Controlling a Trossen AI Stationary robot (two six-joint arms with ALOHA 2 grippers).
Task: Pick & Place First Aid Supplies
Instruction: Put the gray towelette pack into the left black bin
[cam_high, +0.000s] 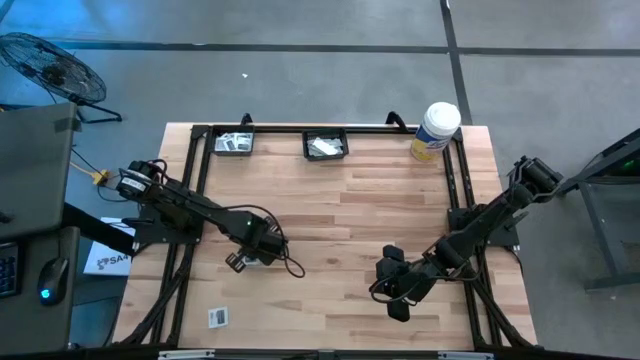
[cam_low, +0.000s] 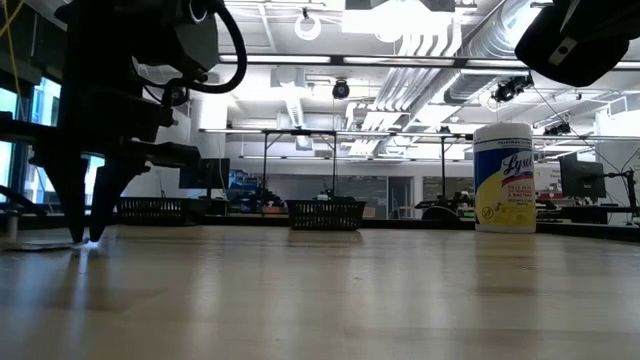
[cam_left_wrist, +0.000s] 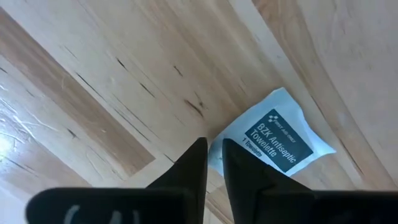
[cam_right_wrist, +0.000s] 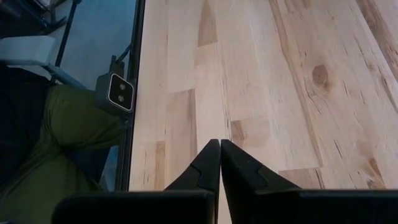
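A white towelette packet (cam_left_wrist: 277, 138) with a dark blue printed centre lies flat on the wooden table (cam_high: 350, 210). My left gripper (cam_left_wrist: 214, 143) points straight down at it, left of the table's middle (cam_high: 245, 259), slightly open at the packet's edge. In the low view its fingertips (cam_low: 85, 236) reach the tabletop. Another small packet (cam_high: 218, 317) lies near the front left corner. My right gripper (cam_high: 396, 297) hangs shut and empty above the table's near right part, and its fingers (cam_right_wrist: 219, 149) touch nothing. My left gripper has the packet's edge (cam_left_wrist: 217, 152), by one corner, between its two fingers. The fingers come from above and point down. The rest of the packet lies flat on the table beside the fingers.
Two black bins (cam_high: 233, 143) (cam_high: 325, 145) holding white packets stand at the table's far edge. A white tub with a yellow label (cam_high: 435, 130) stands at the far right. A person in green trousers (cam_right_wrist: 62, 137) sits just beyond the table's edge.
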